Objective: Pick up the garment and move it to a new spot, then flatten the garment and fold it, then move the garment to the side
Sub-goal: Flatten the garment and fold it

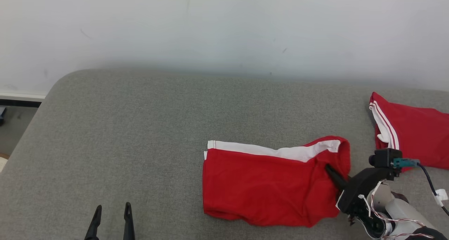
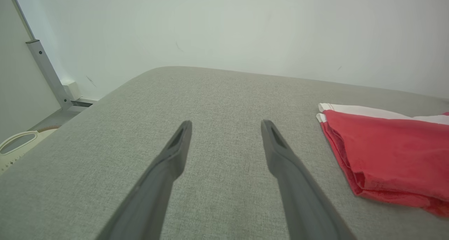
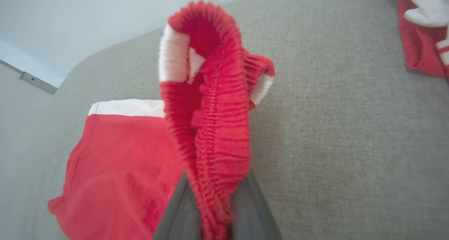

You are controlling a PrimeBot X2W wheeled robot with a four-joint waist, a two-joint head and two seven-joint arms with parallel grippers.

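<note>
The garment (image 1: pixel 266 184) is a pair of red shorts with a white side stripe, lying folded on the grey cushion (image 1: pixel 140 127). Its right end, the ribbed waistband (image 3: pixel 214 127), is bunched and lifted. My right gripper (image 1: pixel 329 171) is shut on that waistband, with the red fabric pinched between its two dark fingers (image 3: pixel 179 212). The shorts' left edge (image 2: pixel 386 152) appears in the left wrist view. My left gripper (image 1: pixel 111 212) hangs open over bare cushion at the lower left, well apart from the garment (image 2: pixel 226 127).
A second red garment with white stripes (image 1: pixel 410 134) lies at the right edge of the cushion. A white wall (image 1: pixel 224 29) rises behind. The cushion's rounded left corner drops to the floor, where a pale plastic item (image 2: pixel 17 145) and a metal bracket (image 2: pixel 45 71) stand.
</note>
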